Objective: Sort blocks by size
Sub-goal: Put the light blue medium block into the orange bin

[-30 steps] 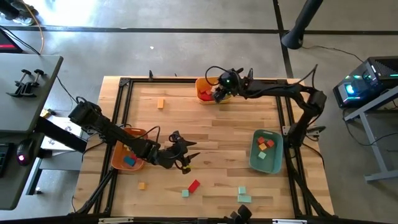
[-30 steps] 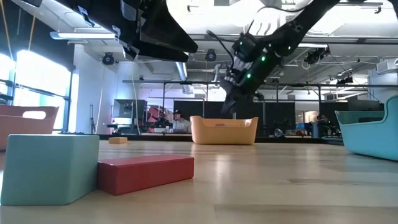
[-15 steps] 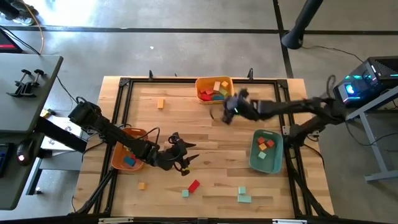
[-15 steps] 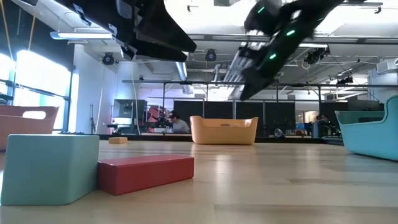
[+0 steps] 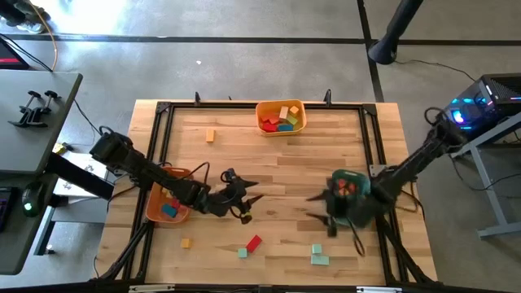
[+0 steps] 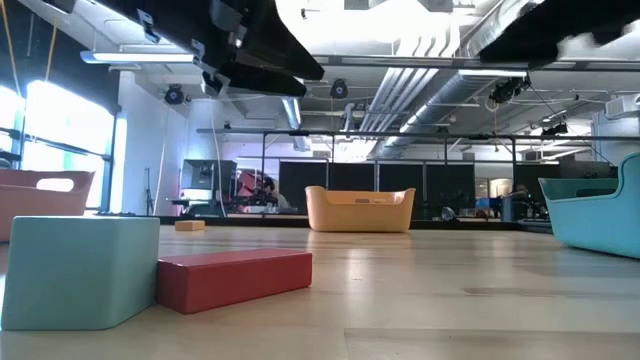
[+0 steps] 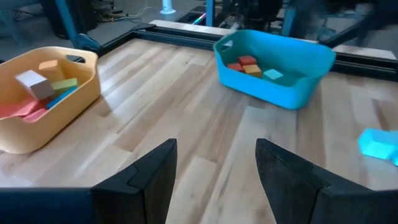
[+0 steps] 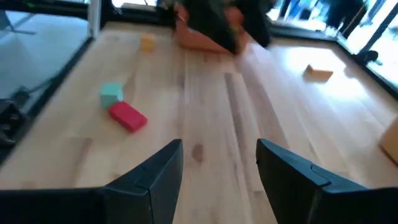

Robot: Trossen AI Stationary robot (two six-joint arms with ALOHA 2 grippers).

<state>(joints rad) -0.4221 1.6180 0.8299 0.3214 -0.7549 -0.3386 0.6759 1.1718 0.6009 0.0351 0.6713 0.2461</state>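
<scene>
We see both arms held well above the desk (image 5: 277, 171), nothing gripped. Left gripper (image 5: 248, 203) sits mid-desk just right of the orange tray (image 5: 151, 207), its jaws apart and empty; left wrist view confirms a clear gap between the fingers (image 7: 149, 177). Right gripper (image 5: 319, 208) is at the near-left edge of the teal tray (image 5: 362, 213), pointing toward the left arm, jaws likewise apart with only bare wood between the fingers (image 8: 155, 174). Blocks are split up: several red, green, yellow and blue ones in the yellow tray (image 5: 260, 124) at the far edge; red, orange and teal pieces in the teal tray, partly hidden by the right arm; a blue and a red one in the orange tray. Loose on the desk: an orange block (image 5: 210, 136) at the far left, a small orange cube (image 5: 186, 242) near the front left, a red bar (image 5: 254, 242) touching a teal cube (image 5: 242, 253), and two teal blocks (image 5: 318, 255) front right.
</scene>
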